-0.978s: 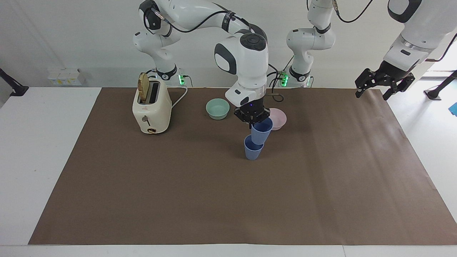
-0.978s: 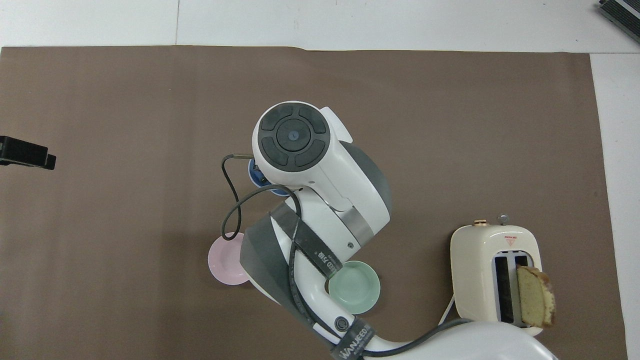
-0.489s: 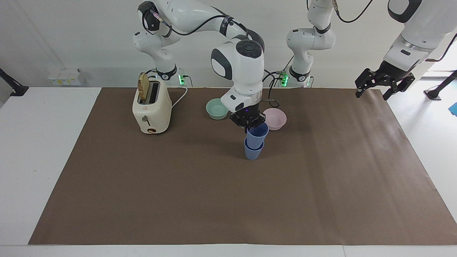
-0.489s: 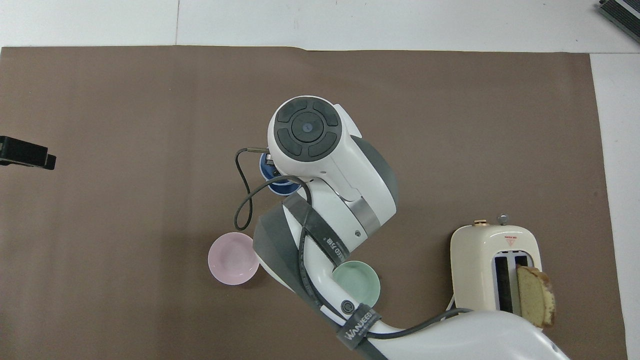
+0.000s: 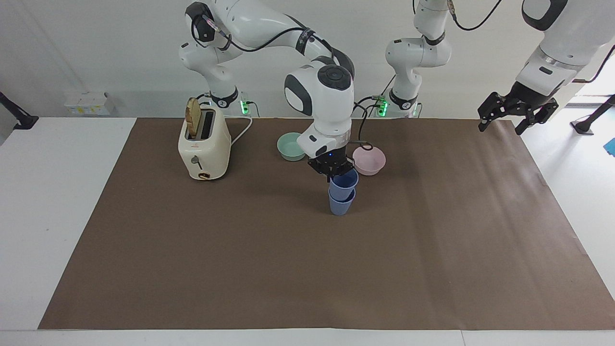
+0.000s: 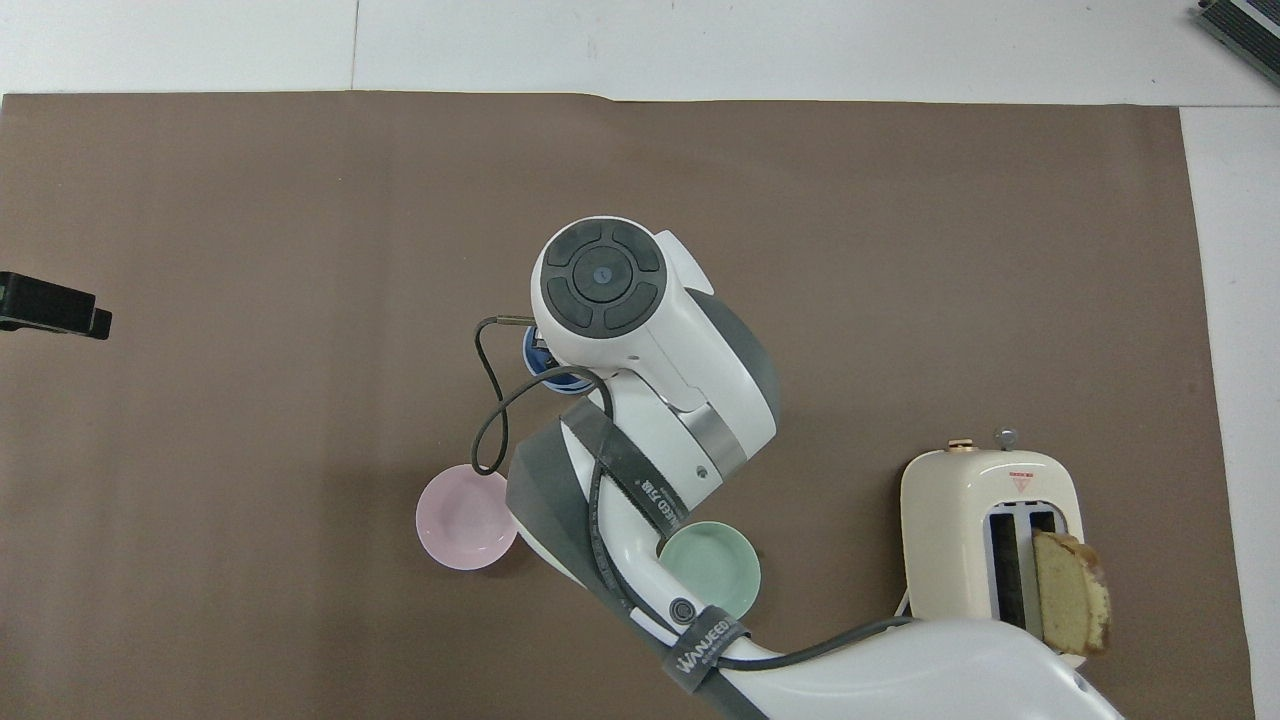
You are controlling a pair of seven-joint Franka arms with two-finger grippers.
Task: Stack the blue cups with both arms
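While the lower blue cup (image 5: 340,204) stands mid-frame on the mat, the upper blue cup (image 5: 343,184) sits nested in it, pinched at its rim by the right gripper (image 5: 331,169). At upper right, the left gripper (image 5: 516,115) waits, fingers spread.

facing view: high, across the table, toward the robots | overhead view: steeply down from above them | shared: brown mat (image 5: 307,269), toaster (image 6: 985,545)
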